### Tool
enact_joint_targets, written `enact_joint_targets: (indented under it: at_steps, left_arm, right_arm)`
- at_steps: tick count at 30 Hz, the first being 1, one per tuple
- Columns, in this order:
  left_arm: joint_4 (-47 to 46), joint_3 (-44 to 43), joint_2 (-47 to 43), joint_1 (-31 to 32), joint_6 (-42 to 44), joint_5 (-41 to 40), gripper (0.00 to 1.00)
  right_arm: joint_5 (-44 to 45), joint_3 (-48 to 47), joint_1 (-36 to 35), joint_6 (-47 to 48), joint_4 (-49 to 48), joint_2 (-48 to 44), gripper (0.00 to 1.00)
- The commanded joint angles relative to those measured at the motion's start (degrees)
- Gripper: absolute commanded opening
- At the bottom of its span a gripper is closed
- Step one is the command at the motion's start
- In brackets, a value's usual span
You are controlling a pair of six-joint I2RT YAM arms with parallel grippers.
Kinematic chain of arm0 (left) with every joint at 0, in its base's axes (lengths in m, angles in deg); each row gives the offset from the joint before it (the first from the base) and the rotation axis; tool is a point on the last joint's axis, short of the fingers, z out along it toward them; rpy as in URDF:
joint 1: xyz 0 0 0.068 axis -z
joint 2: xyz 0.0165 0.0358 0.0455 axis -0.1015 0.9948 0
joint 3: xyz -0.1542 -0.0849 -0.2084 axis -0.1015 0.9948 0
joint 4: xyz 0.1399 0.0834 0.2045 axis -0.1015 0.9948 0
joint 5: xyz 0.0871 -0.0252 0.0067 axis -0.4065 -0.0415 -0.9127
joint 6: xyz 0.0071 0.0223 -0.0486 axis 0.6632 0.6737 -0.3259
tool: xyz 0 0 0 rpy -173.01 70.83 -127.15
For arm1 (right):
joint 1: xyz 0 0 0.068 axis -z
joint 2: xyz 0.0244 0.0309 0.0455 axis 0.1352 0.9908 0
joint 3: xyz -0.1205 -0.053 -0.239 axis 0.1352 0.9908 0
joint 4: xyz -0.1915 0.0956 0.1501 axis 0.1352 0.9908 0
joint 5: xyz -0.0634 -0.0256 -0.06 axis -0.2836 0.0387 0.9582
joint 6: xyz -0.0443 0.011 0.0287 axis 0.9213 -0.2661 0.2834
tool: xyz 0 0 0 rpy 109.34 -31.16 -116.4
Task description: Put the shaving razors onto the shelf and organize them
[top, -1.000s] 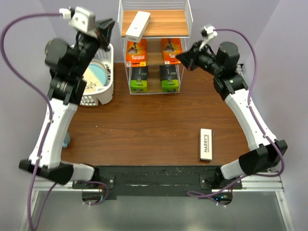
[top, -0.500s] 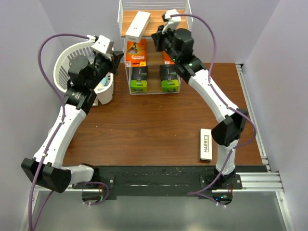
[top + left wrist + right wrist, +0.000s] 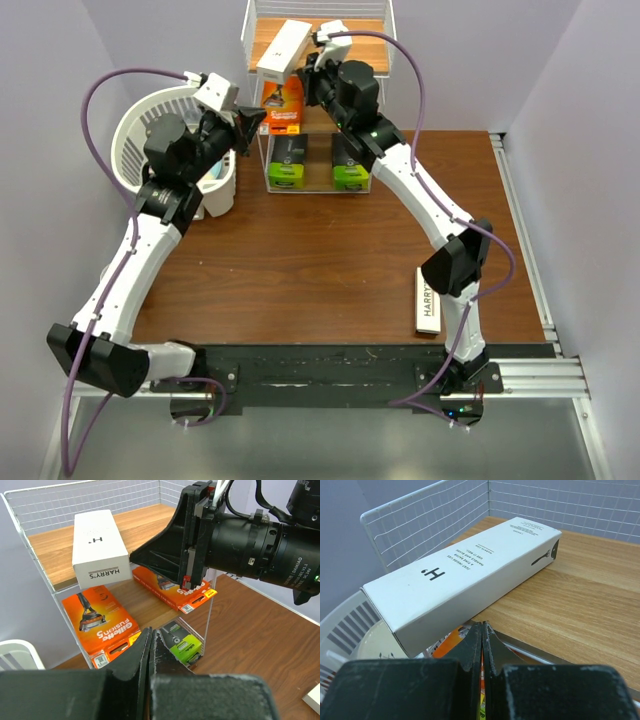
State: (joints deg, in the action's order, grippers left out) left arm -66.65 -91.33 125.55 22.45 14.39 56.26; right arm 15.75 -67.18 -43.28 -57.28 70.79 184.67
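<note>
Your left gripper [image 3: 150,636] and right gripper [image 3: 481,628] are both closed, holding nothing. The white HARRY'S box [image 3: 97,545] lies on the shelf's [image 3: 145,522] top board. An orange Gillette Fusion5 pack [image 3: 102,622] stands below it. A second white box [image 3: 427,312] lies on the table [image 3: 300,260].

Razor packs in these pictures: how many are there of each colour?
Flat orange cardboard packs: 2
Black-and-lime-green packs: 2
Long slim white boxes: 2
Total: 6
</note>
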Motion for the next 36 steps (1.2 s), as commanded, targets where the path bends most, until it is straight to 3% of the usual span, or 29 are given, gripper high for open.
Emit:
enact_joint_targets:
  at_steps: [1, 10, 15, 25, 36]
  left_arm:
    - [-2.53, 0.4, -0.19, -0.36, -0.91, 1.39, 0.0]
    - [-3.85, -0.03, 0.59, -0.36, 2.17, -1.86, 0.0]
    - [-4.2, -0.91, 1.48, -0.36, 1.56, -1.17, 0.0]
    - [-6.13, -2.41, 3.93, -0.36, 1.9, -3.09, 0.0]
    - [-4.2, -3.65, 4.47, -0.36, 2.87, -5.46, 0.0]
  right_arm:
    - [1.48, 1.18, 1.32, 1.77, -1.69, -5.47, 0.0]
    - [4.03, 2.5, 1.49, 6.26, -3.62, -7.51, 0.0]
    - [4.47, -5.39, 1.41, 6.79, -5.28, 0.21, 0.0]
    - [5.79, -12.09, 1.49, 7.58, -8.27, 9.97, 0.01]
    - [2.8, -19.56, 1.41, 3.01, -12.92, 17.36, 0.12]
